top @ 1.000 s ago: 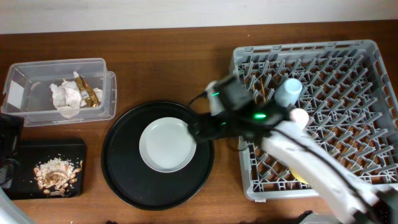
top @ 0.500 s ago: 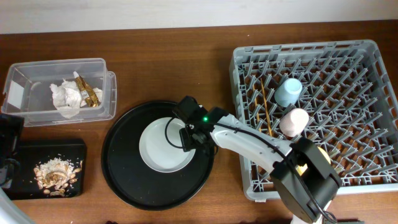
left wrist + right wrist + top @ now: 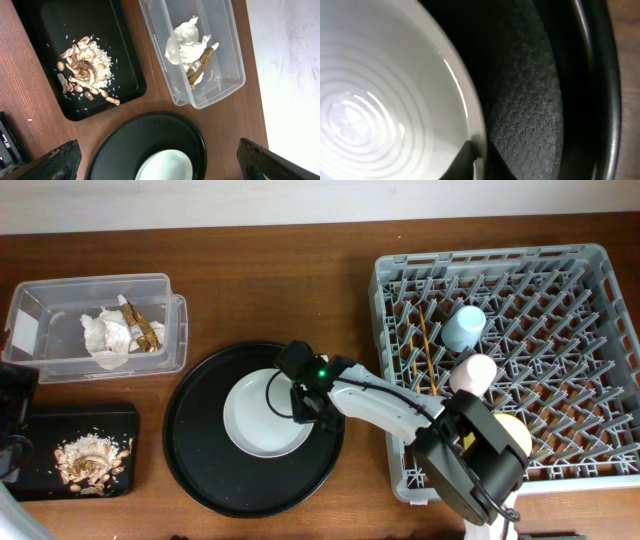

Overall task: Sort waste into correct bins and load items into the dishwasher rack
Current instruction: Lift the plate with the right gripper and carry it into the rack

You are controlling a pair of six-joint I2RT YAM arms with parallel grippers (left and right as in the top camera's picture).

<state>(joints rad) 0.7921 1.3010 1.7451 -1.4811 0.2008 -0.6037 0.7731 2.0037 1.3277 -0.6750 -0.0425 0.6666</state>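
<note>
Pinching entry: right gripper [image 3: 476, 167], jaws pressed together on the right rim of the plate [image 3: 262, 415], which lies in the round black tray [image 3: 200, 470]. Left gripper [image 3: 160, 167]: spread wide, empty. Shallow tray [image 3: 60, 20]: food scraps [image 3: 82, 67]. Tub [image 3: 40, 300]: napkins [image 3: 105, 335], wrapper [image 3: 143, 330]. Rack [image 3: 400, 280]: blue cup [image 3: 463, 328], pink cup [image 3: 473, 373], chopsticks [image 3: 425, 350].

Overhead: right gripper [image 3: 303, 398] tips hidden under its own wrist housing at the plate [image 3: 262, 418] rim. The yellow bowl [image 3: 518, 430] sits mostly behind the right arm [image 3: 400, 408]. The left arm [image 3: 12, 410] is cut by the frame edge. Left wrist view: plate and round black tray [image 3: 145, 142] cut by the bottom edge. Right wrist view: blurred close-up, plate overruns the frame, two dark fingertips [image 3: 462, 160] barely showing.
</note>
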